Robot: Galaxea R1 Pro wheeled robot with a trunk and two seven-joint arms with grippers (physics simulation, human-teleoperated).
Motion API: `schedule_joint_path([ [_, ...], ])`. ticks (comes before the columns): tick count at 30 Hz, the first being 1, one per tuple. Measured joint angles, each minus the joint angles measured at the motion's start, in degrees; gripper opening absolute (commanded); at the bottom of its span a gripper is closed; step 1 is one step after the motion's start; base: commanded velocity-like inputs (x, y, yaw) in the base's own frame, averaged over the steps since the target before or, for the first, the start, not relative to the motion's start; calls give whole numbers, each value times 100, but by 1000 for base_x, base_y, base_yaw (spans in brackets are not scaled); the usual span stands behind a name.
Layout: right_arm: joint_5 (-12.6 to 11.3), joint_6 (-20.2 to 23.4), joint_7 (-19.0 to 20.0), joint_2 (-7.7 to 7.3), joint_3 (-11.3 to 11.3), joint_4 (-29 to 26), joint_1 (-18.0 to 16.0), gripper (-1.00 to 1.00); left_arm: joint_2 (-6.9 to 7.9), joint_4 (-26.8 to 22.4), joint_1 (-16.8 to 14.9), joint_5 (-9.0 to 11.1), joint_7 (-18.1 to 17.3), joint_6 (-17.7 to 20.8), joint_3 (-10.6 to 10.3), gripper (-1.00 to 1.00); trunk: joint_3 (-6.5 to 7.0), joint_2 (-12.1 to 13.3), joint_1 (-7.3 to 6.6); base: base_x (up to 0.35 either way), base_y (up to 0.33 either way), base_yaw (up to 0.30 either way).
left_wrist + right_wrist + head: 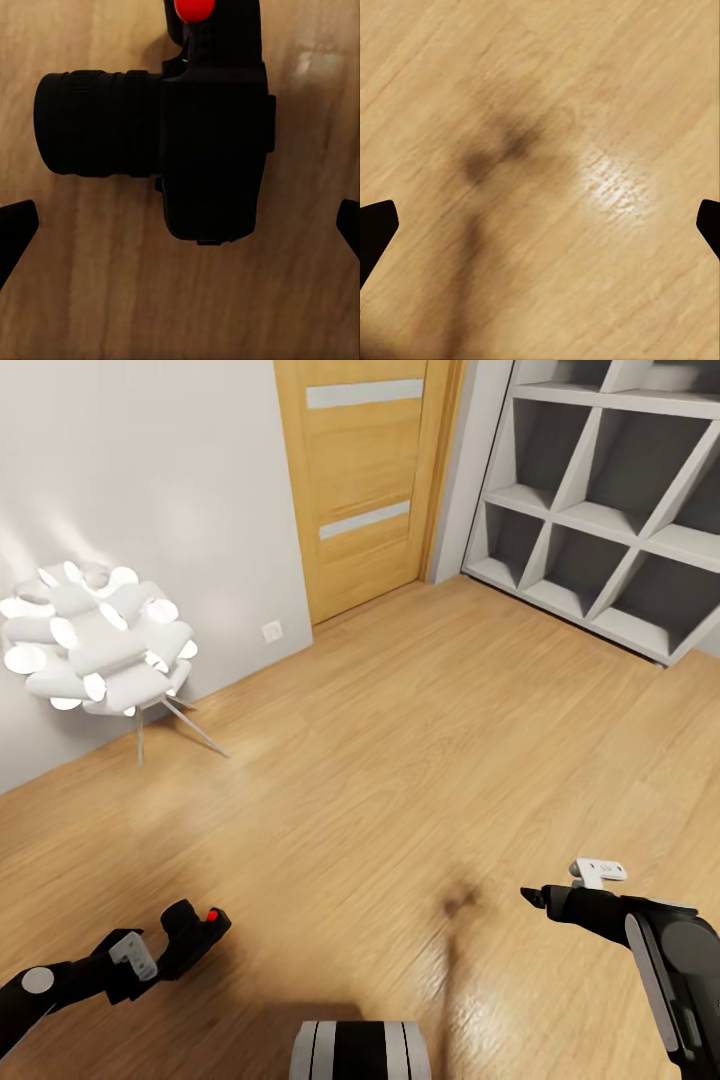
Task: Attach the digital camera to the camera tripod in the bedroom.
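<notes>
The camera [196,932] rests at seven o'clock, on the floor [400,760]. It sits at my left gripper [185,940], though the fingers are open and not clamping it. My right gripper [530,897], at four o'clock, is hanging spread and empty. I judge gripping the camera comes before seeking the tripod. Door [365,480] at twelve, shelf [600,500] at two, lamp [95,640] at ten.

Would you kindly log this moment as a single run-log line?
left gripper: open, empty, at digital camera | right gripper: open, empty | surroundings: wood floor, door, grey shelf
</notes>
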Motion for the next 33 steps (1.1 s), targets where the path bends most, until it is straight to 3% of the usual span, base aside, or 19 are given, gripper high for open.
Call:
schedule_joint_path([
  [6,3,0,0,0,230,0,-1,100,33,-5,-10,0,-14,-48,8,100,-8,0,0,0,0,0],
  [13,7,0,0,0,341,0,-2,100,43,-11,-30,1,-19,-148,18,100,-11,0,0,0,0,0],
  [33,10,0,-1,7,399,0,-3,100,10,-34,-182,1,-22,-376,19,100,-36,0,0,0,0,0],
])
